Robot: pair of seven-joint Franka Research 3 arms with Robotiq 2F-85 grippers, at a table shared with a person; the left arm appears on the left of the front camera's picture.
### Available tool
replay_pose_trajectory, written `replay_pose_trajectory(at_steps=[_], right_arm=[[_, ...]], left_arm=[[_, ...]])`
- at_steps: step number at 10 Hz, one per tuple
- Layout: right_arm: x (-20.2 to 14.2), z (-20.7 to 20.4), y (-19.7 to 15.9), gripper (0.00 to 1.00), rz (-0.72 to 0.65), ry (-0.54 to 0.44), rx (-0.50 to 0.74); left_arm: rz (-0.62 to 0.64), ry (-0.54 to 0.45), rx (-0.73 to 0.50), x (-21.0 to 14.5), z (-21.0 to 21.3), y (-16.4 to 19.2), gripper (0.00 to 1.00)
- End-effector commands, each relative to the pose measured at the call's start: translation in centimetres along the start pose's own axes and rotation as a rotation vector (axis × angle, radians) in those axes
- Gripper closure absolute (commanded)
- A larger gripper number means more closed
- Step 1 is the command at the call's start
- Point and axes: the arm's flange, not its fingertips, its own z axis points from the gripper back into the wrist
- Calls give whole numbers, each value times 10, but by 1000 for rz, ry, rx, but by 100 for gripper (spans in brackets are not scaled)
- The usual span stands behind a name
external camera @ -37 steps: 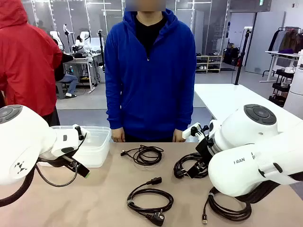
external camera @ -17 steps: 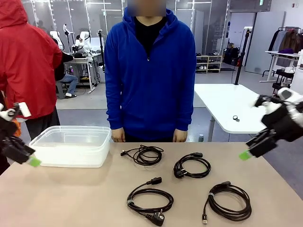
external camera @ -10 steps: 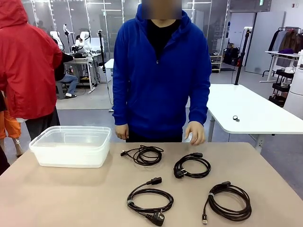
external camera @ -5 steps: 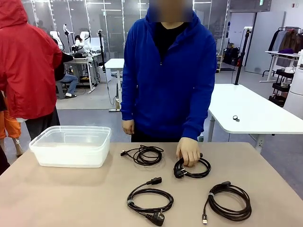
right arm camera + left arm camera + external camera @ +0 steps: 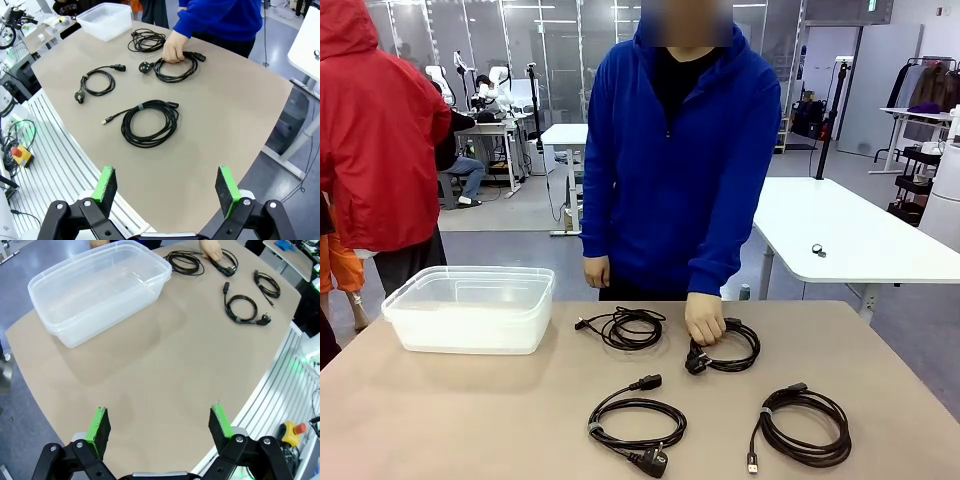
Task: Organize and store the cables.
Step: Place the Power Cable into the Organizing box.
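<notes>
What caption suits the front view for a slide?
A person's hand rests on one of four coiled black cables; clear bin at left.

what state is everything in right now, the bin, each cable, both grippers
clear bin: open top, empty
thin cable: loosely coiled, untouched
far right cable: coiled on the table, person's hand on it
near middle cable: coiled, plug ends out, untouched
near right cable: tightly coiled, untouched
left gripper: open, empty
right gripper: open, empty
</notes>
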Motion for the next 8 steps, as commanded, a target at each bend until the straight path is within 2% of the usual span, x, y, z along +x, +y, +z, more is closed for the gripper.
replay_pose_trajectory(at_steps=[1, 8], right_arm=[[0, 0, 0, 0, 19, -9, 7], [0, 0, 0, 0, 19, -9, 7]], left_arm=[[-15, -10, -14, -1, 0, 1, 0], [-15, -10, -14, -1, 0, 1, 0]])
